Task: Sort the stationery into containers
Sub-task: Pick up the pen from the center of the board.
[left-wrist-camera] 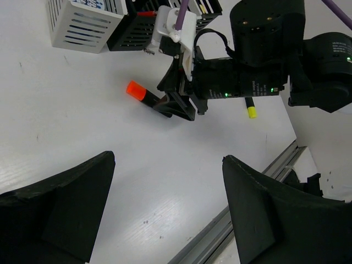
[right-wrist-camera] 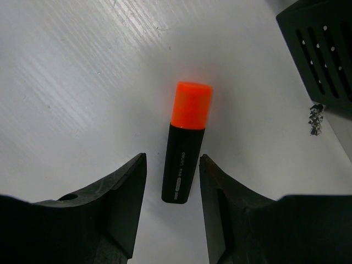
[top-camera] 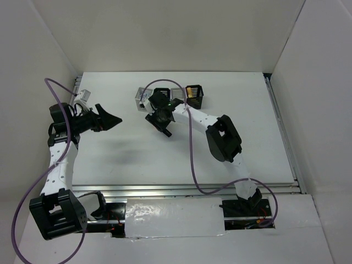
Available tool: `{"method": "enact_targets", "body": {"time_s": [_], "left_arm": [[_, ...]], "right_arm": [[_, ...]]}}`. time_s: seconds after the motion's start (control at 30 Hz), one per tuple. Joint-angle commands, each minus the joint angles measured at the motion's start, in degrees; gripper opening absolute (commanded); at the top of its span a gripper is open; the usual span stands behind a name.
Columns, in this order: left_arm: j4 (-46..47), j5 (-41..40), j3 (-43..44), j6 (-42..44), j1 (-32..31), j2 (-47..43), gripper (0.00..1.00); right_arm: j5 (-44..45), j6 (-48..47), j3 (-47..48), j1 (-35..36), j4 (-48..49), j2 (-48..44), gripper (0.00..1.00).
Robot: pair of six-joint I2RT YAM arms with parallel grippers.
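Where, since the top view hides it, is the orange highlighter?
In the right wrist view, the highlighter lies on the table between the open fingers of the right gripper, left of a black cup.

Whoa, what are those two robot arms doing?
They are sorting stationery into a row of little slatted cups at the far side of the table. The right gripper is down over an orange-black highlighter that lies flat on the table. It has one finger on each side, jaws apart, not squeezing. The left gripper hangs open and empty off to the side. A yellow-tipped highlighter also lies on the table, partly hidden behind the right arm.
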Motion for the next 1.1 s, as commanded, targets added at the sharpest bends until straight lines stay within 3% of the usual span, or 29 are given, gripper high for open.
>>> {"method": "enact_targets", "body": {"time_s": [0.0, 0.4, 0.5, 0.53, 0.63, 0.73, 0.9, 1.07], "left_arm": [[2.59, 2.29, -0.01, 0.11, 0.48, -0.07, 0.91], [1.54, 2.03, 0.86, 0.11, 0.57, 0.1, 0.91], [1.8, 2.12, 0.78, -0.33, 0.57, 0.1, 0.91], [1.8, 2.29, 0.78, -0.42, 0.57, 0.02, 0.91], [1.71, 2.55, 0.86, -0.69, 0.48, 0.54, 0.91], [1.54, 2.73, 1.04, -0.6, 0.74, 0.37, 0.91], [-0.04, 2.64, 1.31, 1.16, 0.83, -0.86, 0.91], [1.18, 3.52, 0.78, -0.07, 0.83, -0.51, 0.91]], "right_arm": [[-1.11, -1.84, 4.21, -0.95, -2.46, 2.3, 0.5], [-5.42, -5.44, 7.91, -2.44, -6.15, 6.34, 0.54], [-8.05, -7.11, 7.12, -2.53, -8.35, 5.99, 0.48], [-8.58, -7.55, 6.85, -2.27, -8.79, 5.73, 0.39], [-9.73, -9.13, 6.24, -1.65, -11.69, 5.47, 0.27], [-10.61, -9.75, 2.83, -1.56, -12.48, 3.19, 0.21], [-9.82, -12.2, -6.39, 0.36, -13.8, -3.57, 0.23], [-4.02, -14.67, -12.83, 2.83, -11.18, -7.97, 0.44]]}}
